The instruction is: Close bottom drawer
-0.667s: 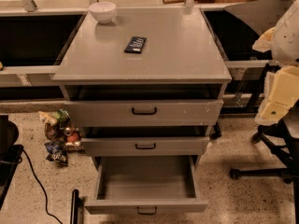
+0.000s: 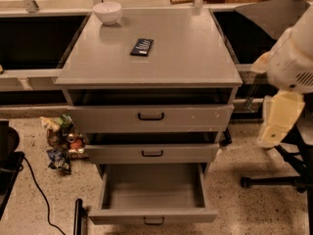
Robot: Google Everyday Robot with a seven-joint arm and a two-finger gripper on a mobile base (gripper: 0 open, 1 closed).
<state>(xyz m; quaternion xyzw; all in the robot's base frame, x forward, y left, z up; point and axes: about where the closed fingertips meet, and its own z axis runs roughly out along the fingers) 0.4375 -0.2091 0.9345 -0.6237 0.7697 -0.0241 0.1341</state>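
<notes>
The bottom drawer (image 2: 152, 190) stands pulled far out below the 2 other drawer fronts of the grey cabinet (image 2: 186, 58). The gripper (image 2: 278, 119) hangs well off to the right, touching nothing; it is spread wide open.

The gripper (image 2: 273, 131) hangs at the right, beside the cabinet. Its arm (image 2: 293, 58) runs off the right edge, so the rest of it is out of view. Just below the gripper, a black chair base (image 2: 274, 181) is cut by the same edge. Down to the gripper's left, the bottom drawer (image 2: 154, 190) has its front almost at the lower edge — the handle (image 2: 153, 221) is barely inside. The insides of the two drawers above it are lost in shadow. Farther left, floor packets (image 2: 61, 143) are too blurred to name, and a black object (image 2: 7, 151) is cut by the left edge. The print on the dark packet (image 2: 142, 46) up top is unreadable.
</notes>
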